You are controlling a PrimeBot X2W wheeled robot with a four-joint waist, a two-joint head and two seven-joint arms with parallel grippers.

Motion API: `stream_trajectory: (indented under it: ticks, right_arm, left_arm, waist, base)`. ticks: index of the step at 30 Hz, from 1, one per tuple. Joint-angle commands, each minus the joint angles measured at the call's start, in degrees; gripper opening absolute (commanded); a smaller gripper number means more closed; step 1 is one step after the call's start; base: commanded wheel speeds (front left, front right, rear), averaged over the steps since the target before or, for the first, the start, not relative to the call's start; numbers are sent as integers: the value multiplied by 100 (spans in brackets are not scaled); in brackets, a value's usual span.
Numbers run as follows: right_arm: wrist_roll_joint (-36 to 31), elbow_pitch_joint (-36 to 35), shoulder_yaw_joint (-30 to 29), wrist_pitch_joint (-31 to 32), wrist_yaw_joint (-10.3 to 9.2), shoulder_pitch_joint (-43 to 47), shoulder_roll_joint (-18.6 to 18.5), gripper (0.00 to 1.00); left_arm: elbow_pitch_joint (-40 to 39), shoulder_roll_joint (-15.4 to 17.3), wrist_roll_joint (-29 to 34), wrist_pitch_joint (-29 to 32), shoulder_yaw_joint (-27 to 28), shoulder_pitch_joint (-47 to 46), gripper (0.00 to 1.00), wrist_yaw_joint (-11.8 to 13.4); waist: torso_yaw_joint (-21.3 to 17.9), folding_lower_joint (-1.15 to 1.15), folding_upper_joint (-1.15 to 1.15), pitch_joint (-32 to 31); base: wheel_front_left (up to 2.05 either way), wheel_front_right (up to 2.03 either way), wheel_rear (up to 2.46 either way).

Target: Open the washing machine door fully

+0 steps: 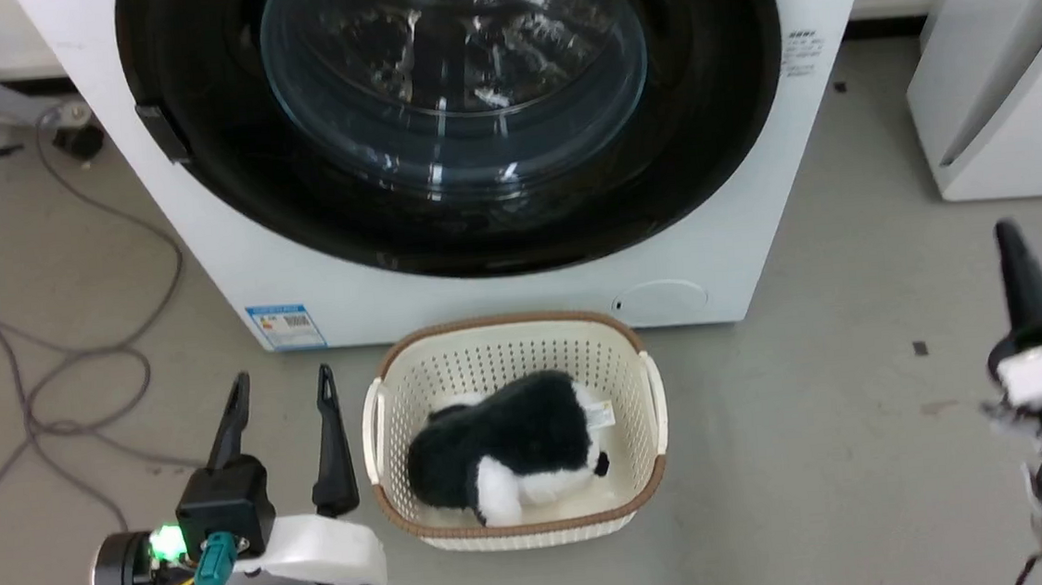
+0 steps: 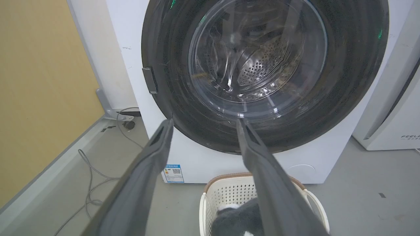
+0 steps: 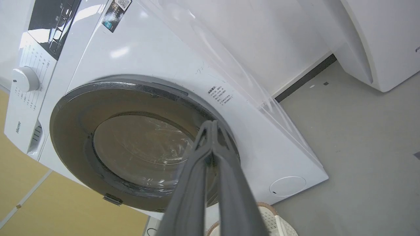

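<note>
The washing machine [image 1: 447,303] is a white front-loader standing straight ahead. Its washing machine door [image 1: 224,186], a glossy black disc with a clear glass bowl, lies flat against the front, with a small dark latch tab [image 1: 163,135] on its left edge. My left gripper [image 1: 282,376] is open near the floor at the lower left, short of the machine, holding nothing. In the left wrist view that gripper [image 2: 204,121] points at the door's [image 2: 354,82] lower rim. My right gripper [image 1: 1008,236] is shut and empty at the right, away from the machine. In the right wrist view its closed tips [image 3: 212,123] aim at the door's [image 3: 75,131] right rim.
A cream laundry basket [image 1: 505,323] with a black-and-white plush toy [image 1: 514,442] stands on the floor right before the machine. Grey cables [image 1: 71,365] trail over the floor at the left. A white appliance [image 1: 1007,87] stands at the right. A yellow panel [image 2: 39,82] lies to the left.
</note>
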Motion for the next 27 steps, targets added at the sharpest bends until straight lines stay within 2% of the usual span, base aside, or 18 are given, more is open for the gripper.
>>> stream_trajectory:
  ticks: [1, 15, 27]
  right_arm:
    - [270, 154, -47, -37, 3, -329, -99, 0]
    - [1004, 982, 80, -222, 3, -2116, -593, 0]
    - [1451, 1862, 512, -276, 4, -3600, -871, 0]
  left_arm:
    - [-58, 3, -21, -69, -26, -148, 100, 51]
    - [-211, 4, -10, -237, -118, -656, 100, 196]
    - [-280, 4, -67, -380, -227, -924, 100, 372]
  waist:
    - [44, 0, 0, 133]
    - [266, 0, 0, 933]
    - [514, 0, 0, 1417]
  base:
    - [0, 0, 0]
    - [0, 0, 0]
    - [0, 0, 0]
